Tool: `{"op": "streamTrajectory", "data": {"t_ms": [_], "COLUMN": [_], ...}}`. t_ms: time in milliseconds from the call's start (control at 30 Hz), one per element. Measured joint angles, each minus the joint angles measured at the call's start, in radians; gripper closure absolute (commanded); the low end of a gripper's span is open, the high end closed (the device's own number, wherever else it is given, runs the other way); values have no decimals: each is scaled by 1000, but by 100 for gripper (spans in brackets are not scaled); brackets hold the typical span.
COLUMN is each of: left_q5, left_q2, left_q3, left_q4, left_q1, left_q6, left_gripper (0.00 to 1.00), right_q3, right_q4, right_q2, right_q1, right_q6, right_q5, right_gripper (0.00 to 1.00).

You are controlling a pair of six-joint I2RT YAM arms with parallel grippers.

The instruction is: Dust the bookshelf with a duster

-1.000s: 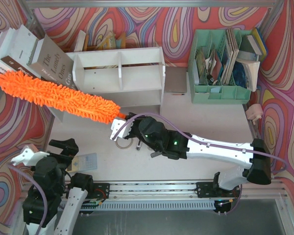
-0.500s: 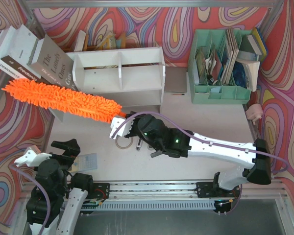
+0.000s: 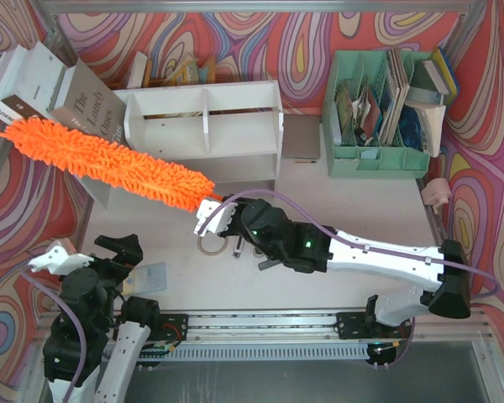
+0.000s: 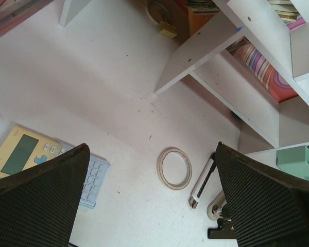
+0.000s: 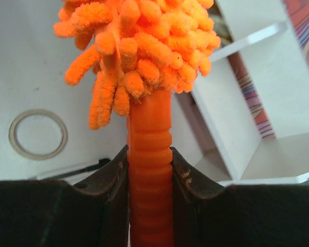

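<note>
— Left of the small white wooden two-tier bookshelf [image 3: 235, 138], where is your long fluffy orange microfibre duster [image 3: 109, 159]?
— It slants from the shelf's lower left corner out over the leaning grey books [image 3: 88, 105]; whether it touches the shelf, you cannot tell. Your right claw [image 3: 208, 214] is clamped tight on its ribbed handle [image 5: 149, 134]. Your left claw [image 4: 152, 154] gapes wide, holding nothing, above the white counter [image 4: 92, 92].

grey book [image 3: 91, 104] cover reads "the lonely ones".
</note>
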Motion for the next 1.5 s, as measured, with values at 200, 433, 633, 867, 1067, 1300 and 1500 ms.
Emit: {"op": "streamTrajectory", "data": {"t_ms": [200, 433, 633, 867, 1067, 1300, 1500], "left_q5": [-2, -19, 29, 59, 74, 89, 92], "left_q2": [0, 45, 63, 55, 54, 54, 54], "left_q3": [0, 31, 37, 37, 37, 37, 37], "left_q4": [6, 0, 14, 15, 23, 25, 25], "left_q1": [0, 0, 0, 0, 0, 9, 11], "left_q6": [7, 13, 54, 74, 82, 86, 86], "left_gripper": [2, 2, 2, 2, 2, 2, 2], "right_q3": [-133, -105, 75, 138, 33, -82, -92], "right_q4": [-23, -101, -130, -83, -104, -170, -164], "right_q2": [-23, -23, -21, -22, -27, -82, -112], "right_q1": [0, 0, 10, 21, 23, 32, 34], "right_q6": [66, 70, 37, 49, 124, 170, 164], "right_q5": [32, 39, 3, 2, 8, 11, 33], "right_gripper": [100, 100, 100, 100, 100, 100, 100]}}
